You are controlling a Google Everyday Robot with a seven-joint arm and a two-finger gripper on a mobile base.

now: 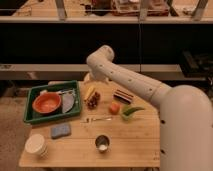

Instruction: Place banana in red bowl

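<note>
Red bowl (46, 103) in green tray (52, 117), banana (90, 93) on desk (135, 142) beside it, pointing near to far, gripper (87, 78) just beyond banana, grip unclear.

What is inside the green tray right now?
The red bowl, apparently empty, and a grey item beside it; what lies under them is covered. The banana lies outside on the table, with the claw just behind it.

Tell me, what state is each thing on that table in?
red bowl: upright in the green tray, nothing seen inside.
banana: lying on the table beside the tray, outside the bowl.
steel cup: upright, open top.
white cups: stacked, upright.
gripper: raised at the table's far edge, just behind the banana.
</note>
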